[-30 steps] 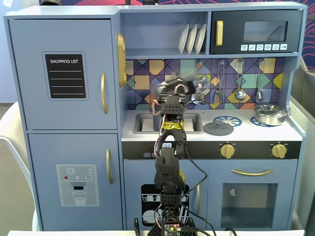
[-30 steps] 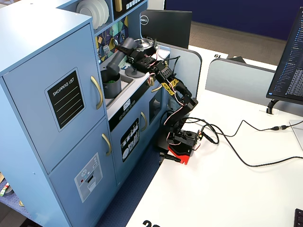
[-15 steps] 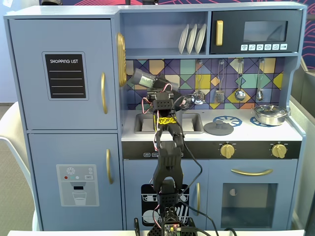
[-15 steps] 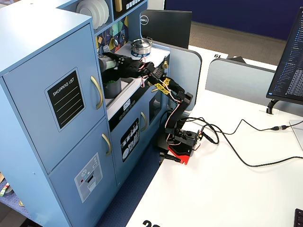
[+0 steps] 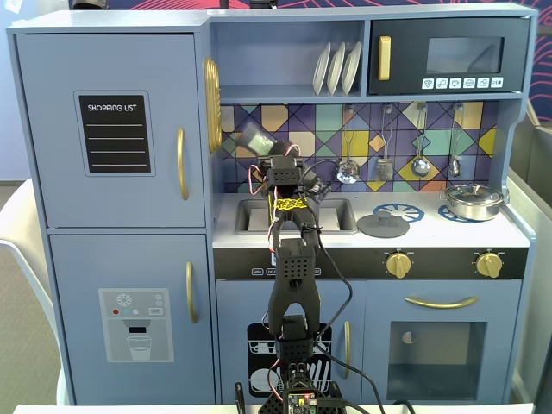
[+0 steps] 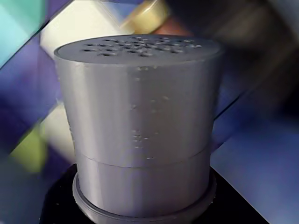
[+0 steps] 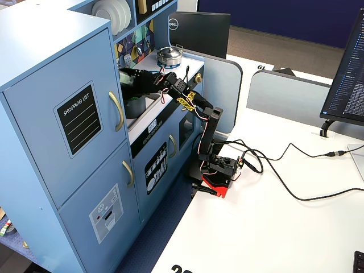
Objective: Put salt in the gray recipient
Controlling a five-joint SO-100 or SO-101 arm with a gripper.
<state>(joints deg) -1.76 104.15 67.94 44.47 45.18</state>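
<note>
Nearest the lens in the wrist view, the salt (image 6: 140,126) is filling the middle of the frame: a gray shaker with a perforated lighter cap at the top of the frame and a seam low on its body, sitting in what looks like the black cradle of the claw along the bottom edge. The fingers themselves are not showing there, so the opening cannot be read directly, but the shaker is riding with the camera, so I judge the claw to be closed around it. The tiled backsplash behind it is smearing into streaks, which suggests motion.

In a fixed view from the front, the arm is rising from the bottom centre, and the gripper (image 5: 259,142) is holding the salt (image 5: 255,135) tilted, its long axis leaning toward the upper left of the frame, over the sink (image 5: 250,217) in the middle.

In a fixed view from the side, the gripper (image 7: 129,79) is reaching to the upper left, and the gray recipient (image 7: 135,106) is sitting just below it in the sink recess, seen only partly. The coming move turns on that: the pot is lying directly beneath the claw, so the shaker needs tipping cap-down over it.

Farther back, the steel pan (image 5: 473,201) and flat lid (image 5: 383,225) are resting on the counter at the right.
</note>
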